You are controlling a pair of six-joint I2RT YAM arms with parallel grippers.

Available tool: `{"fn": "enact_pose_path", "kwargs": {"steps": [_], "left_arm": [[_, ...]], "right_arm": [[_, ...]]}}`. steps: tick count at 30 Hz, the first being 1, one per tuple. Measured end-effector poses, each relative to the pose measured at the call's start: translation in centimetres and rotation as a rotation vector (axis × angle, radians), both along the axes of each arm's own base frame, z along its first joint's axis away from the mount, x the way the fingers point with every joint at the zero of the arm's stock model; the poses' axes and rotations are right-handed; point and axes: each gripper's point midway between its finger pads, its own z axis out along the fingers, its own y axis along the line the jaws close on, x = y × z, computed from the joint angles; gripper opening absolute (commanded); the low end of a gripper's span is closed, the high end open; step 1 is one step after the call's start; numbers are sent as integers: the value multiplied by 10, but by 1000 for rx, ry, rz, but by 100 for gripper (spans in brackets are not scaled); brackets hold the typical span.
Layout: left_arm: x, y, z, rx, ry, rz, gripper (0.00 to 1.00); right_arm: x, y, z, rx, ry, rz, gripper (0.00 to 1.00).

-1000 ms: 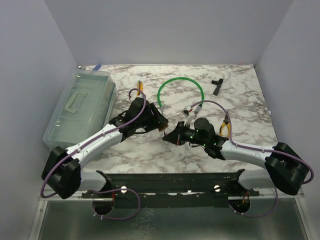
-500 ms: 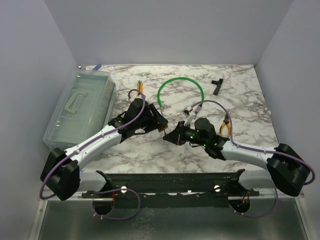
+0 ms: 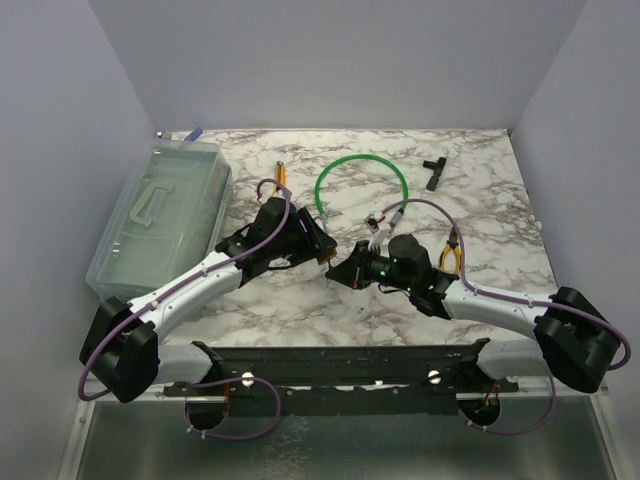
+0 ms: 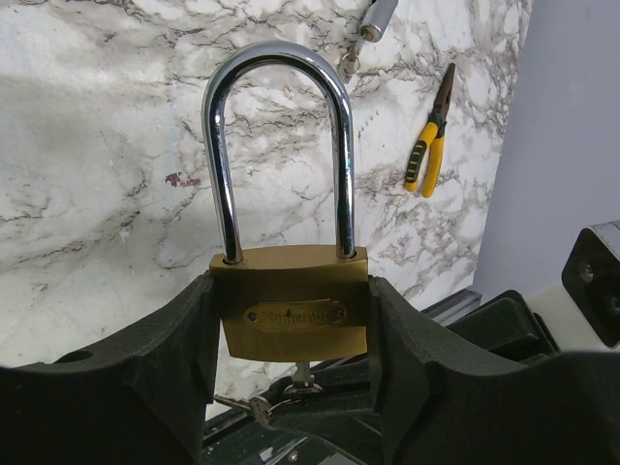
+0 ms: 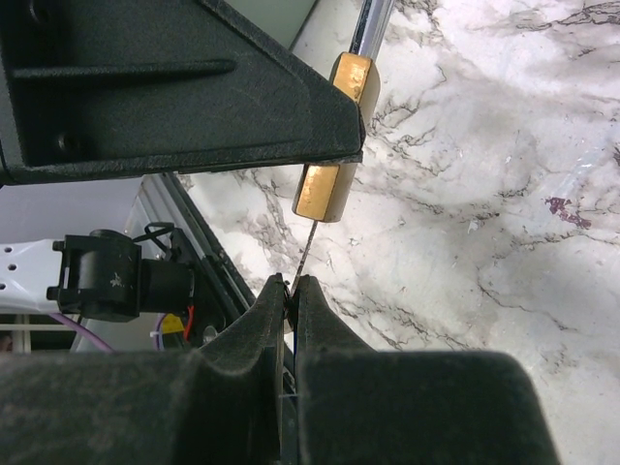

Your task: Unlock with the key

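Observation:
My left gripper [image 4: 291, 325] is shut on the brass padlock [image 4: 293, 302], holding its body between both fingers with the steel shackle [image 4: 279, 145] pointing away, closed into the body. The tiny silvery key [image 4: 303, 373] sticks into the keyhole at the padlock's underside. My right gripper [image 5: 290, 284] is shut on the key [image 5: 305, 247], its thin blade running up into the padlock's base [image 5: 329, 189]. In the top view the two grippers meet at the table's middle, left [image 3: 318, 245] and right [image 3: 345, 270].
A clear plastic box [image 3: 160, 215] stands at the left. A green cable loop [image 3: 360, 185], yellow-handled pliers [image 3: 452, 255], a black T-shaped part [image 3: 433, 170] and a small silver connector [image 3: 385, 220] lie on the marble table [image 3: 480, 200].
The right gripper has stayed in place near the left gripper; both grips are unchanged.

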Motion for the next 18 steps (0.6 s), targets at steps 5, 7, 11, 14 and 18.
{"fn": "enact_pose_path", "kwargs": {"steps": [5,7,11,14,18], "left_arm": [[0,1,0,-1,-3,0,0],[0,0,1,-1,-8,-2,0],[0,0,2,-2,-18,-7,0],[0,0,2,-1,-26,-12,0],[0,-1,4,-5,-43,-23,0]], "right_arm": [[2,0,1,-8,4,-7,0],[2,0,1,-10,6,-9,0],[2,-1,1,-12,5,-12,0],[3,-1,2,-15,7,-13,0],[5,0,5,-27,4,-18,0]]}}
